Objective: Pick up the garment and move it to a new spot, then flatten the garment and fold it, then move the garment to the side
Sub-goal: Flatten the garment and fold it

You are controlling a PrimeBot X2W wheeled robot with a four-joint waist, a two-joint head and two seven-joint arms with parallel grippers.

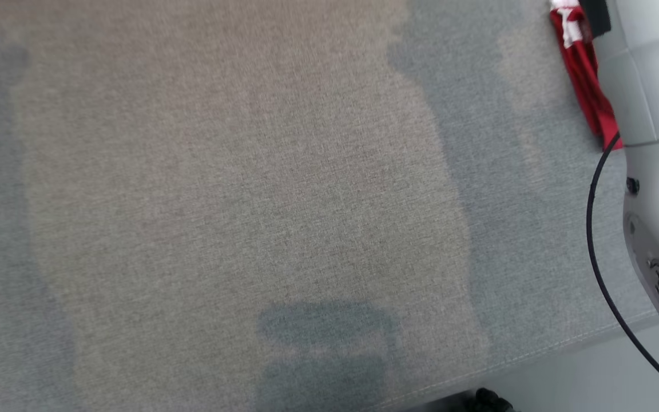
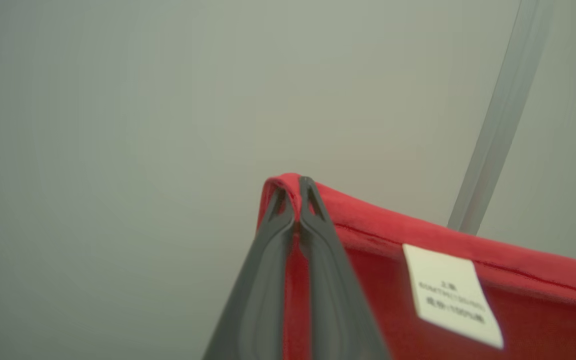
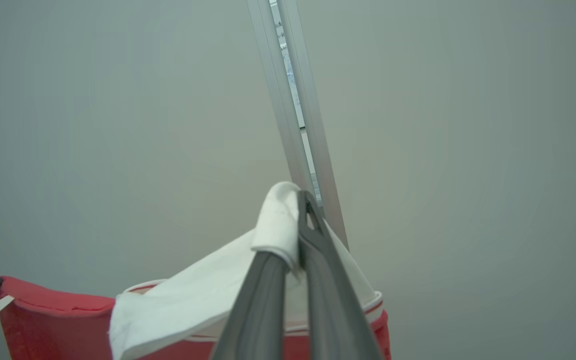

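My left gripper (image 2: pixel 295 197) is clenched on the red edge of the garment (image 2: pixel 368 235), at the lower centre of its wrist frame. My right gripper (image 3: pixel 302 200) is clamped on the white part. In the head frame the garment (image 1: pixel 584 74) sits at the upper right.

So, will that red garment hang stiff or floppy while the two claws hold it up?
Probably floppy: the garment drapes limply from the right claw, with white cloth folded over one tip. It is likely light, since the left claw holds a red edge by a thin pinch. Both claws are shut on cloth, so slipping seems unlikely.
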